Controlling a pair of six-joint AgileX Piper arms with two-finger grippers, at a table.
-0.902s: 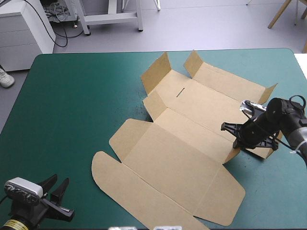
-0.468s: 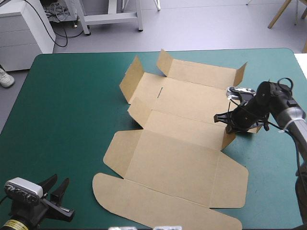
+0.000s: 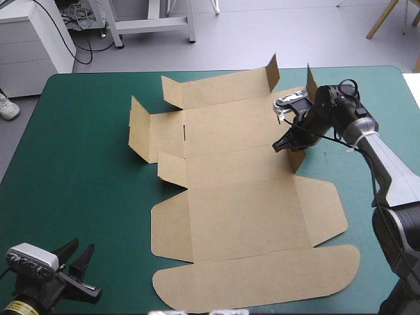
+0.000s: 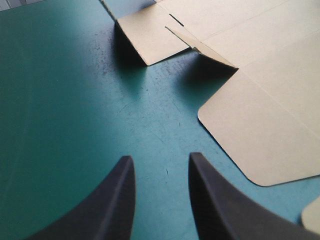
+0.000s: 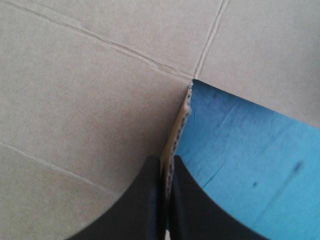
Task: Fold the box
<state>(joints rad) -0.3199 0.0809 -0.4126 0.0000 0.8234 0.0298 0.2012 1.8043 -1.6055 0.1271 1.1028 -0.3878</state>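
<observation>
The brown box (image 3: 243,210) lies as a cut sheet spread over the middle of the table. Its rounded lid flap (image 3: 262,279) is at the near side, and small flaps stand up at the far left (image 3: 139,131) and far right (image 3: 272,69). My right gripper (image 3: 287,143) is at the sheet's right side, shut on a raised side flap. In the right wrist view the black fingers (image 5: 150,200) pinch the board's edge (image 5: 181,125), and the gripper (image 5: 167,162) stands over the box's panels (image 5: 90,90). My left gripper (image 3: 84,248) rests at the near left corner, open (image 4: 160,158), with the box (image 4: 265,120) ahead of it.
Teal-green cover (image 3: 79,164) shows between my left gripper and the sheet. The rounded lid flap reaches close to the table's near edge. The far flaps stand near the table's far edge (image 3: 216,71).
My right gripper has moved toward the far edge and leftward with the flap, swinging the whole sheet round. The lid flap went from near left to near right. The left arm has not moved.
</observation>
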